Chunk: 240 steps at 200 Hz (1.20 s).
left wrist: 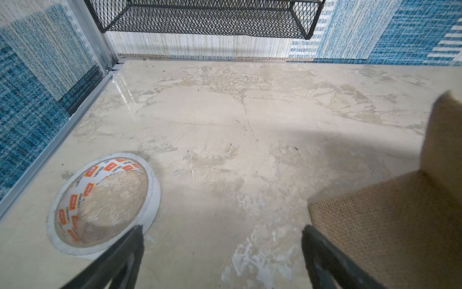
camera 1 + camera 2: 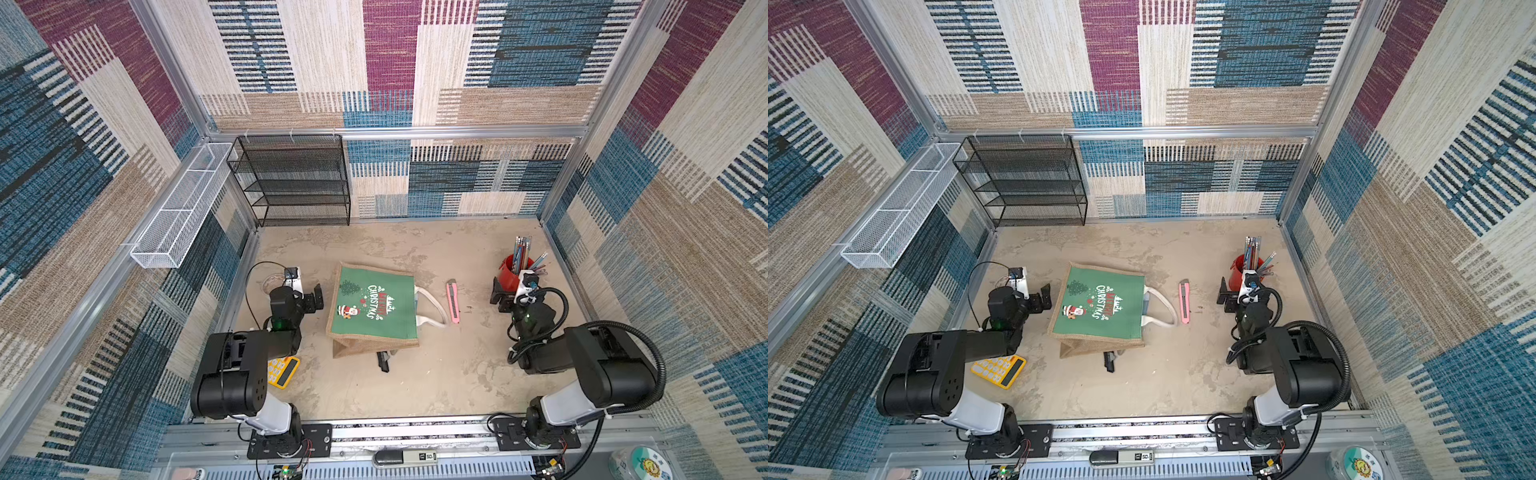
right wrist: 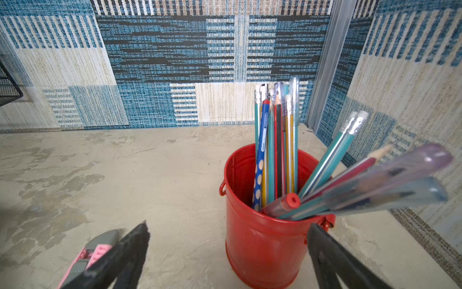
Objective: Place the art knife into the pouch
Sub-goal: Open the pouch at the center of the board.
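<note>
Art knife: one, beside one pouch; left claw, right claw agape.

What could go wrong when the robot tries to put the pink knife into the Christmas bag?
1. The pouch lies flat on its side, and its mouth, by the white handles, looks nearly closed. The art knife may push the pouch away instead of entering.
2. The open right gripper stands close to the red pen cup. Turning toward the knife, it might knock the cup over.
</note>
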Tool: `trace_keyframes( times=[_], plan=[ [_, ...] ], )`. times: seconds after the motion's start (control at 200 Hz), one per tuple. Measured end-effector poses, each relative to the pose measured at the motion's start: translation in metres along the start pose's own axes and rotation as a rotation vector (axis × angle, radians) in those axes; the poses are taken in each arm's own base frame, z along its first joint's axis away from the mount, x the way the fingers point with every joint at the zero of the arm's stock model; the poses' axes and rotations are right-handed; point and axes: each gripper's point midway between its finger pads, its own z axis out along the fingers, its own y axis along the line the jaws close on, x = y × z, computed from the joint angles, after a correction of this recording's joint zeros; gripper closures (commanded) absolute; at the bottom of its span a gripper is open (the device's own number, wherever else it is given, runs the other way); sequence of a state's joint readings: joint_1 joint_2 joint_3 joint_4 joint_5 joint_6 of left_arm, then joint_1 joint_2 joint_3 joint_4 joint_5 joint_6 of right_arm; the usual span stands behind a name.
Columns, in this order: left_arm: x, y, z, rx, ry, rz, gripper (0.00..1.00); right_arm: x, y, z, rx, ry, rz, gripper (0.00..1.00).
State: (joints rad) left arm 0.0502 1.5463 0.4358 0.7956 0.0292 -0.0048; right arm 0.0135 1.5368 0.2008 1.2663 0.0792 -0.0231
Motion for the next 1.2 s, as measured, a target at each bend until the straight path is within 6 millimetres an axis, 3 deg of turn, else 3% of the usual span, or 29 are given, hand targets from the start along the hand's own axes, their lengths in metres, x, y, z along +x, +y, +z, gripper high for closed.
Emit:
trace_keyframes(
  times=[1.042,1.127,1.202],
  plan=[
    [-0.001,0.002,0.000,-0.003,-0.003,-0.003,0.01,-0.003,0.001,0.002,-0.016,-0.005,0.001,0.01],
    [-0.005,0.003,-0.004,-0.009,-0.005,-0.006,0.01,-0.004,0.001,0.002,-0.017,-0.005,0.001,0.01],
    [-0.022,0.007,-0.012,-0.038,-0.029,-0.014,0.01,-0.015,0.002,0.010,-0.020,-0.005,0.001,0.01]
  ],
)
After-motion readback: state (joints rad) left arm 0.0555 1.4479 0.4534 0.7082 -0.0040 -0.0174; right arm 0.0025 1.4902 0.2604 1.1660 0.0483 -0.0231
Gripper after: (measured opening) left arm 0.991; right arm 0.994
